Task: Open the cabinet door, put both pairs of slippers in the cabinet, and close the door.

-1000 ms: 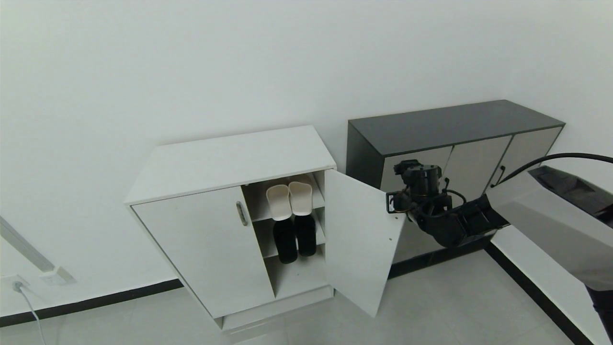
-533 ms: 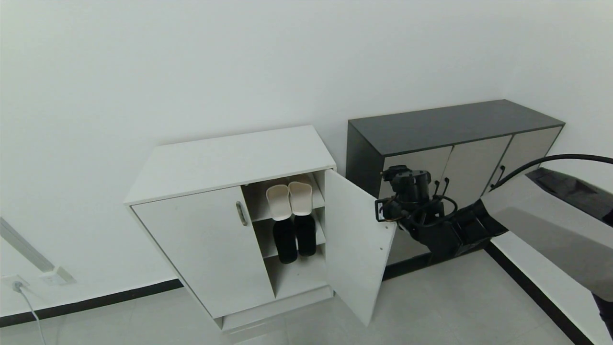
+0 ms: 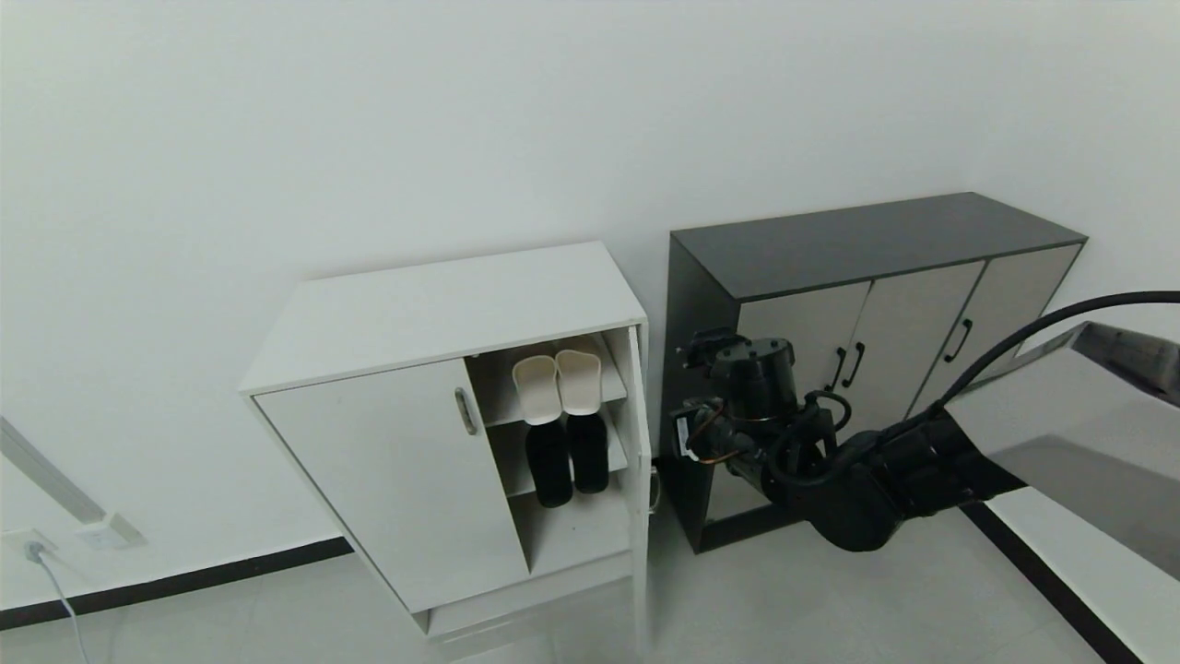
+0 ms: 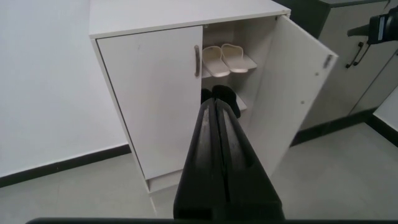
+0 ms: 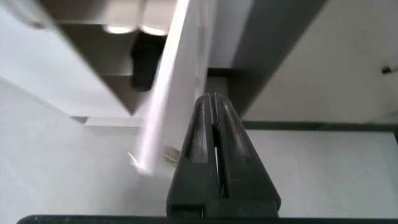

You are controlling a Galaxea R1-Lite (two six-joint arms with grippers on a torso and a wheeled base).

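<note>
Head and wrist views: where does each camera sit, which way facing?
Head view: up high, looking down at the cabinet; right arm shows.
Left wrist view: from that wrist, facing the cabinet front; shut left fingers show.
Right wrist view: close beside the door edge; shut right fingers show.
All share the door and slippers.

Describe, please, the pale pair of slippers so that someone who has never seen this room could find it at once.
Find the white cabinet against the wall, left of the dark sideboard; its right door stands open. Inside, on the upper shelf, lies the cream pair of slippers, side by side. The black pair sits one shelf down.
</note>
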